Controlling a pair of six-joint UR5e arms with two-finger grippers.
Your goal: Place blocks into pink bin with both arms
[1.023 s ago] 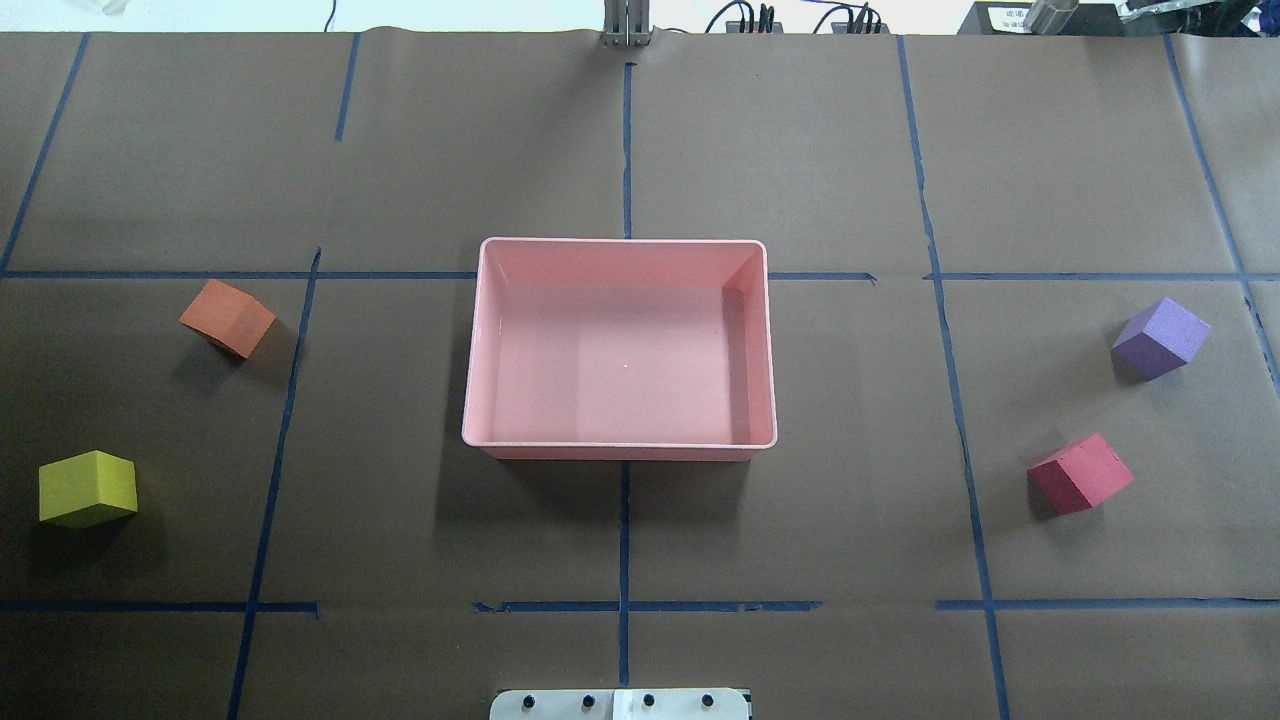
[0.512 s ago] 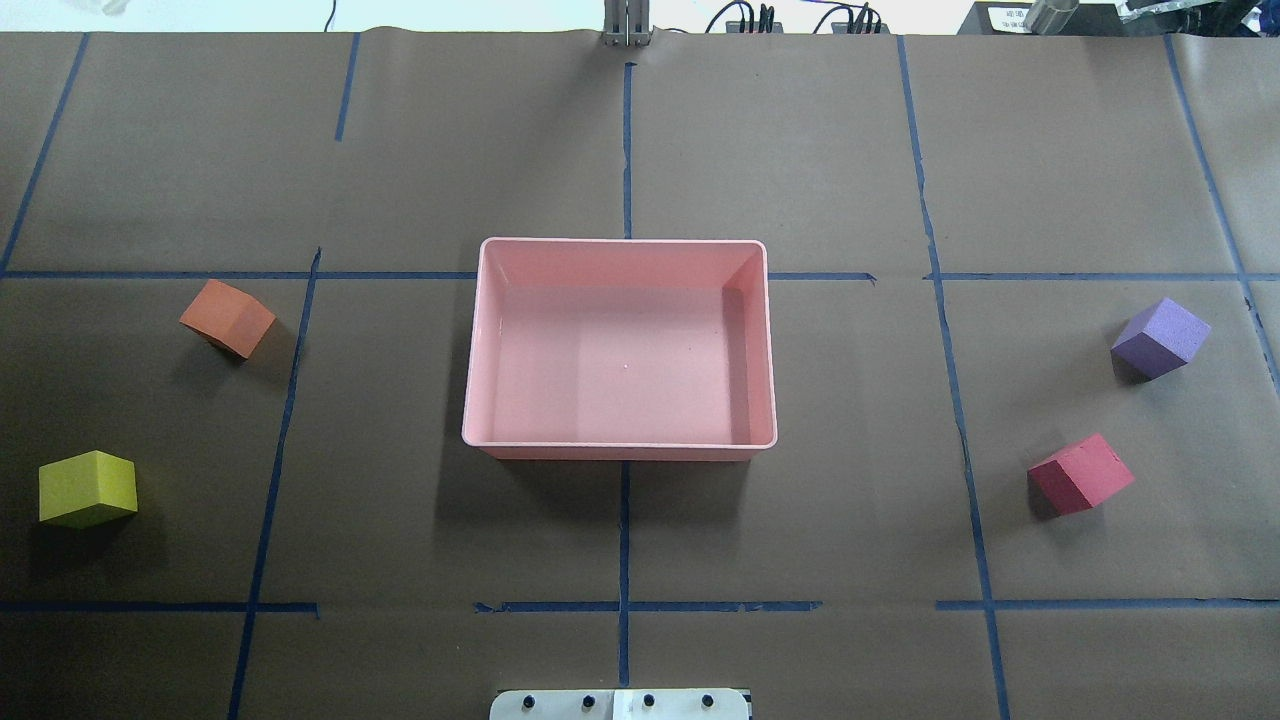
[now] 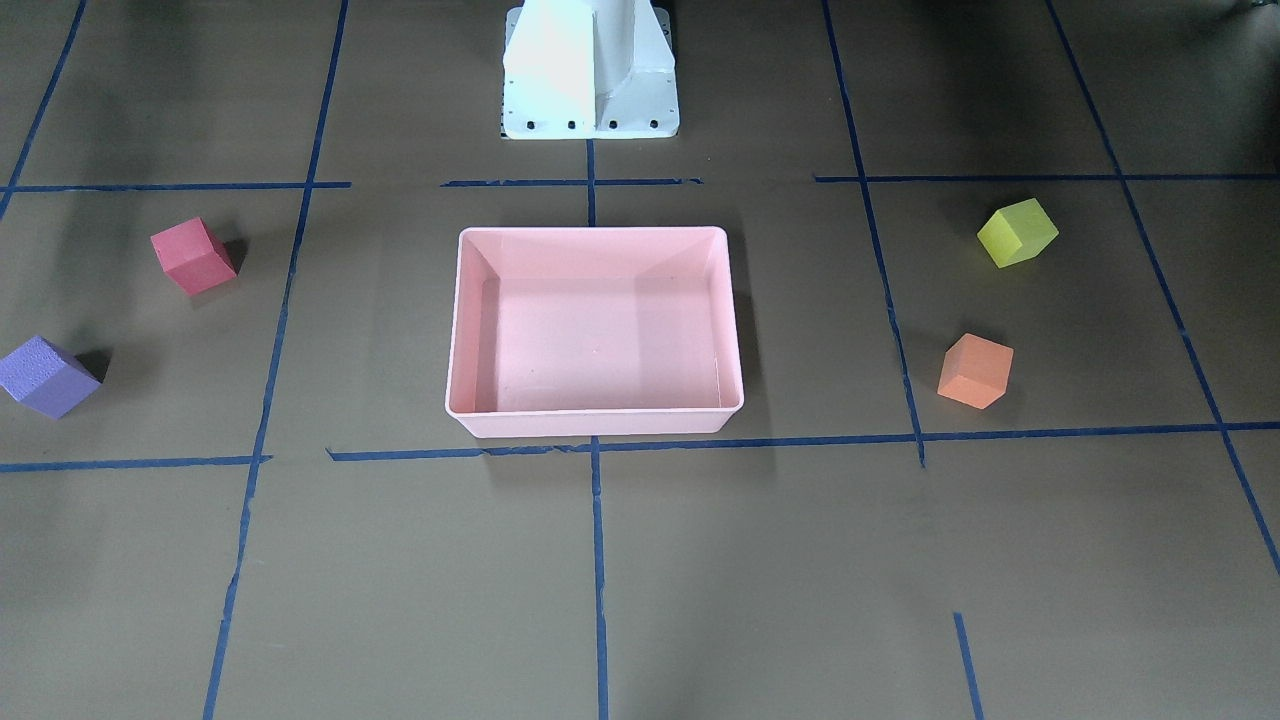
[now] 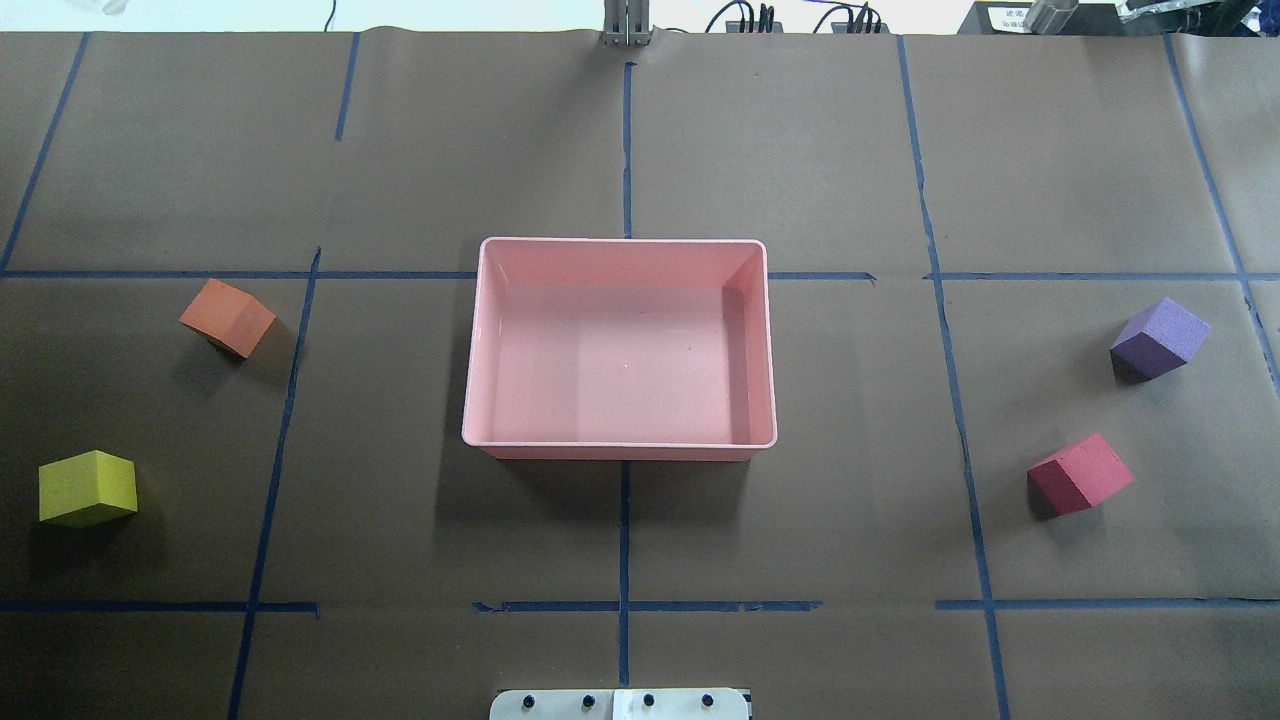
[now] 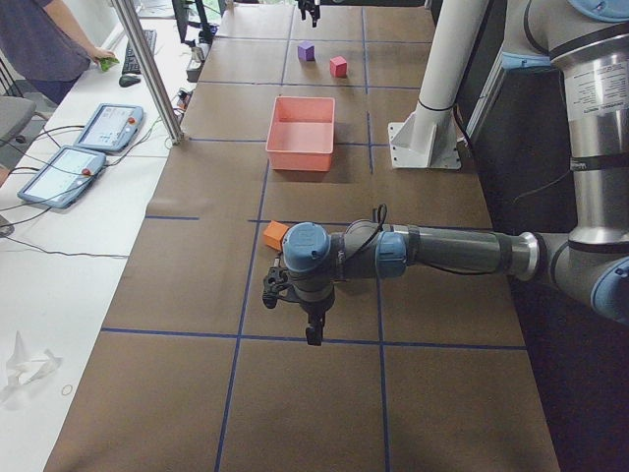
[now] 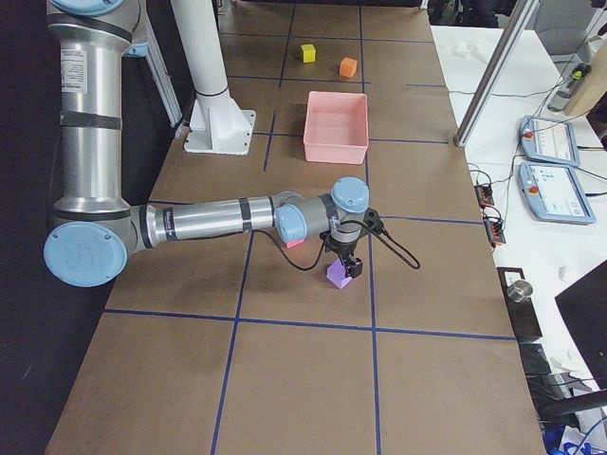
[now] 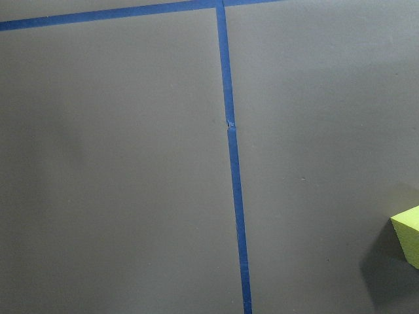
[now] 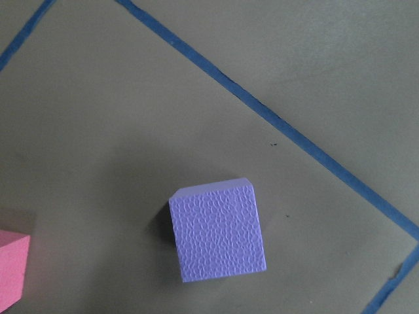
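In the front-facing view, the smooth, slope-walled pink bin (image 3: 595, 425) is flanked, well apart, by the matte red block (image 3: 193, 256) and purple block (image 3: 45, 377) on the robot's right and the yellow-green block (image 3: 1017, 232) and orange block (image 3: 975, 371) on its left; in the side views, whether the left gripper (image 5: 313, 329) and right gripper (image 6: 343, 263) are apart or together cannot be told.
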